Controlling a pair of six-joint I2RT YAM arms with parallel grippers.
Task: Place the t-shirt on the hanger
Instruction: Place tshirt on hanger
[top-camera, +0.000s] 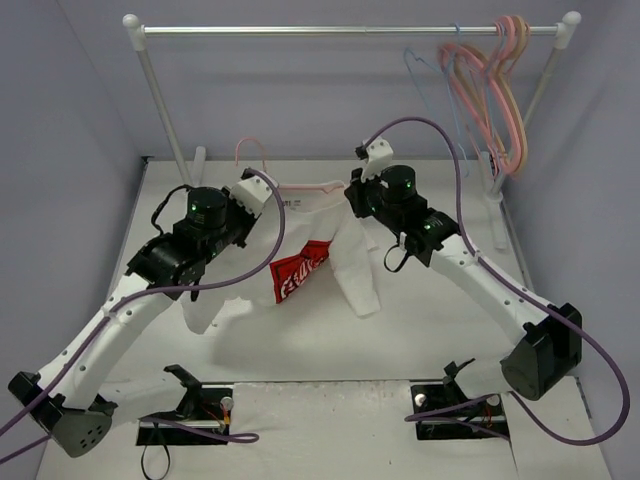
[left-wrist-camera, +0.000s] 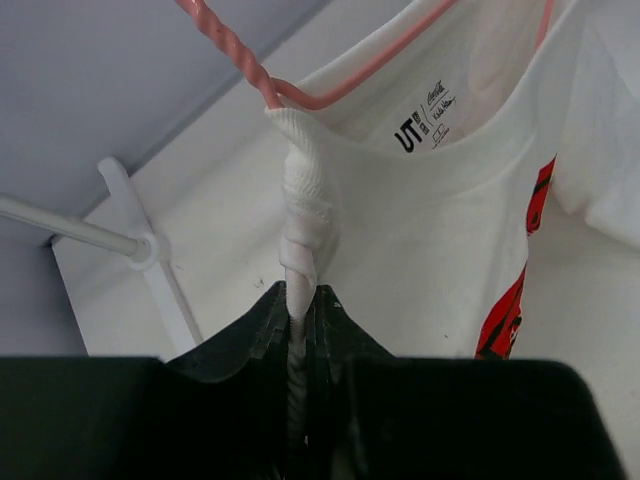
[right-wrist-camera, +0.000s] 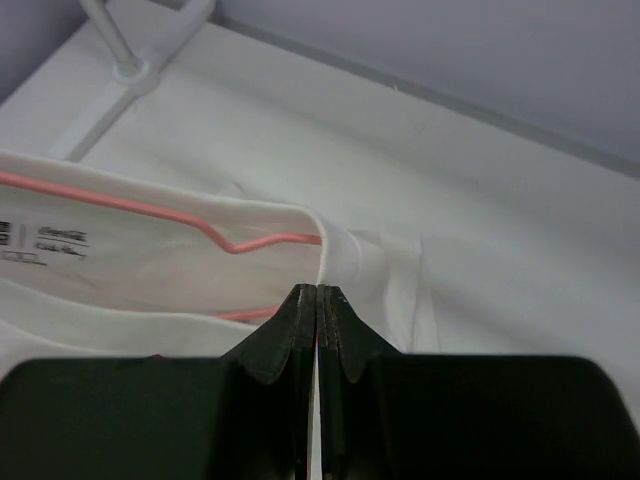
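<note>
The white t-shirt (top-camera: 345, 255) hangs lifted between my two grippers, its red print (top-camera: 300, 270) crumpled at the front. The pinkish-red wire hanger (top-camera: 248, 150) has its hook sticking up behind the collar. In the left wrist view the hanger's wire (left-wrist-camera: 345, 90) runs inside the neck opening, above the label (left-wrist-camera: 425, 120). My left gripper (left-wrist-camera: 298, 292) is shut on a twisted bunch of the collar (left-wrist-camera: 305, 190). My right gripper (right-wrist-camera: 317, 290) is shut on the thin edge of the t-shirt (right-wrist-camera: 380, 270) at the other side of the neck, with the hanger (right-wrist-camera: 240, 245) just in front of it.
A clothes rack rail (top-camera: 350, 30) spans the back, carrying a bunch of pink and peach hangers (top-camera: 497, 90) and a pale blue hanger (top-camera: 415, 65) at the right. Its feet (left-wrist-camera: 140, 245) (right-wrist-camera: 130, 62) stand on the white table (top-camera: 430, 320).
</note>
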